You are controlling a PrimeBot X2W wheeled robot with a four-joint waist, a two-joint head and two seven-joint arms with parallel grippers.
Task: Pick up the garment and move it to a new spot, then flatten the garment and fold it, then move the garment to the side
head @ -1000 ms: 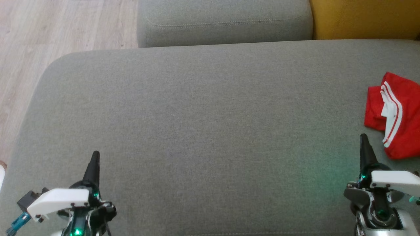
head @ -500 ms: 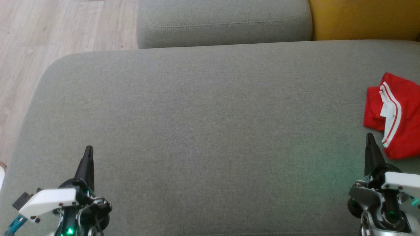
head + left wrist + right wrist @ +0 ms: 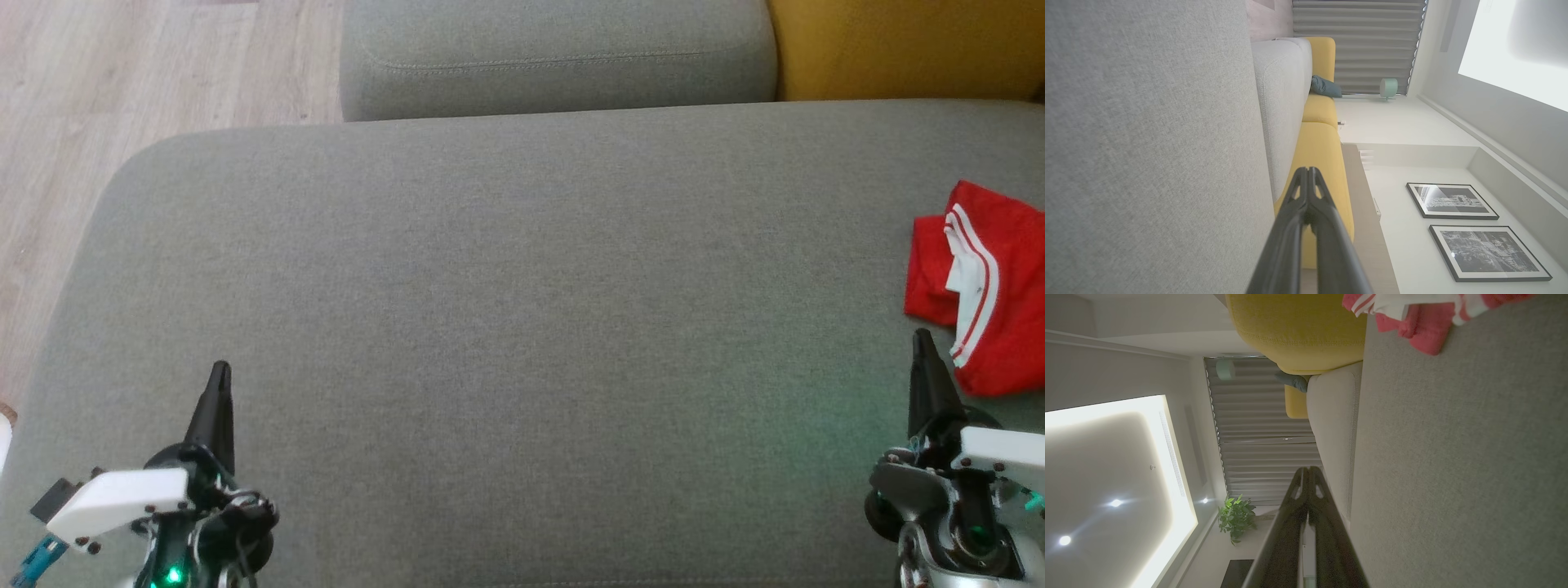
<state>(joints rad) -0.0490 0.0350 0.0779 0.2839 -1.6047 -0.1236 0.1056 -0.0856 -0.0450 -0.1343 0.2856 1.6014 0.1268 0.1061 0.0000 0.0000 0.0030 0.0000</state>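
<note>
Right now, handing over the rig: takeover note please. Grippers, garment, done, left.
Left gripper: shut, empty, at the grey cushion's front left.
Right gripper: shut, empty, front right, close beside the garment.
Garment: red with white stripes, a compact bundle at the cushion's right edge, partly cut off in the head view.
Done: apparently folded and set aside.
Left: probably nothing; check the fold, which I cannot see whole.

Garment [image 3: 1012, 245] lies far right on the cushion [image 3: 490, 327].

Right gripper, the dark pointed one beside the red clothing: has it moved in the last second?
Yes. The right gripper has slid slightly to the right, closer to the red garment, which lies where it was on the grey cushion.
</note>
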